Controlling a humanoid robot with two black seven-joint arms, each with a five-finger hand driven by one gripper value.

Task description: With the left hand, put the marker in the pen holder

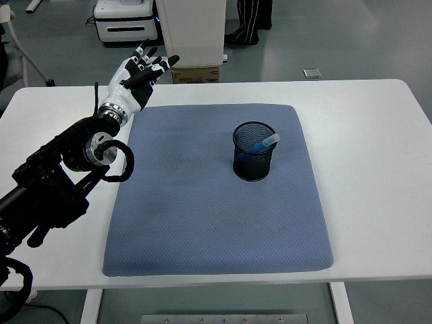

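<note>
Where your white table (378, 135) carries the blue mat (202, 202), the left hand (137, 79) hovers over the mat's far left corner, fingers spread and empty. Right of centre stands the black mesh pen holder (254, 160), with the blue marker (262, 144) leaning inside.

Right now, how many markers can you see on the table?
1: a blue marker leaning inside the black mesh pen holder on the blue mat. Others could be hidden inside the holder.
</note>
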